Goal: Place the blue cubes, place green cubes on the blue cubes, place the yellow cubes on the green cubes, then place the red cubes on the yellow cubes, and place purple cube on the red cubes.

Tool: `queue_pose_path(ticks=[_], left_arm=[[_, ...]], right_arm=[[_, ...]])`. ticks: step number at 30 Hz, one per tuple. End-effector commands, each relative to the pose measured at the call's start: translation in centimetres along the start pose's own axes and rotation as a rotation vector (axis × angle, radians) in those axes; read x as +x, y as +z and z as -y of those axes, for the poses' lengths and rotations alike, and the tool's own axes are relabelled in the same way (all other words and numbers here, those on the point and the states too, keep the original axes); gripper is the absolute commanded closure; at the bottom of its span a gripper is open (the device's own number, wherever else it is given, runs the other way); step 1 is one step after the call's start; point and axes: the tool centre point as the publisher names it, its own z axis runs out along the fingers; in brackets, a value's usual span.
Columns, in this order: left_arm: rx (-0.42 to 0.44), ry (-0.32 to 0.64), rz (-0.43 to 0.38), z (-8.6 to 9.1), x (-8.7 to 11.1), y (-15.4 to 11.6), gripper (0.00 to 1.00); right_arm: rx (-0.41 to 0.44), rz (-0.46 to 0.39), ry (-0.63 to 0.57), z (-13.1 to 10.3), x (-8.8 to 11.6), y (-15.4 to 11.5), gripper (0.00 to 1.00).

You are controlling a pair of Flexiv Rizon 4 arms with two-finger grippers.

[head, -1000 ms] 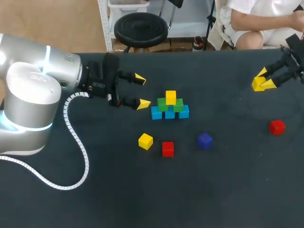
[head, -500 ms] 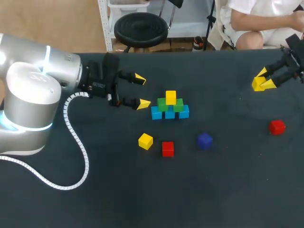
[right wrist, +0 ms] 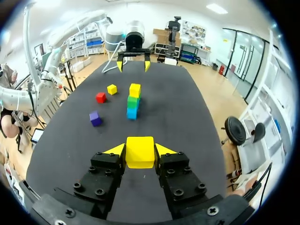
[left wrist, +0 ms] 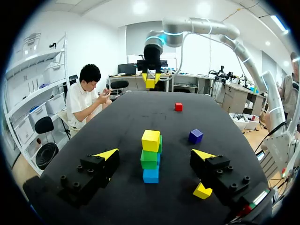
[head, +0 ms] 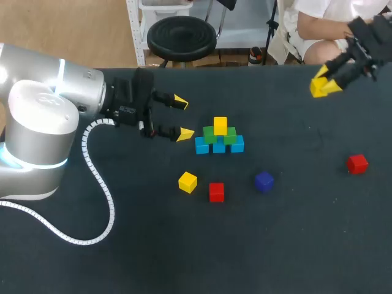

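Your left end effector [head: 182,117]: fingers spread wide, empty; left arm [head: 55,104] level, just left of cube pyramid [head: 219,136] on counter [head: 275,245]. In front: loose yellow cube [head: 187,182], red cube [head: 216,192], purple cube [head: 264,181]; second red cube [head: 357,163] far right. Your right arm [head: 367,46] mostly cut off; right end effector [head: 320,87] clamps held yellow cube [right wrist: 140,151] near far right edge, cube blends with tips from above

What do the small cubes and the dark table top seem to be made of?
The yellow cube in the right tool, like the other cubes, looks like painted wood or hard plastic: even solid colour, sharp edges, smooth faces; which one I cannot tell. The table top looks like dark matte cloth or felt, perhaps: it shows no shine or reflections.
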Motion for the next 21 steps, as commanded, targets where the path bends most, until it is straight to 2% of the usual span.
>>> queue_pose_path(ticks=[1, 9, 16, 21], left_arm=[[-0.002, 0.002, 0.005, 0.1, 0.1, -0.1, 0.0], [-0.002, 0.002, 0.005, 0.1, 0.1, -0.1, 0.0], [-0.002, 0.002, 0.005, 0.1, 0.1, -0.1, 0.0], [-0.002, 0.002, 0.005, 0.1, 0.1, -0.1, 0.0]], right_arm=[[0.003, -0.07, -0.01, 0.3, -2.2, 1.6, 1.0], [-0.015, -0.069, -0.06, 1.5, -5.0, 4.8, 1.0], [-0.093, -0.03, -0.086, 1.7, -6.5, 8.0, 1.0], [-0.09, -0.015, -0.126, 1.7, -6.9, 8.2, 1.0]])
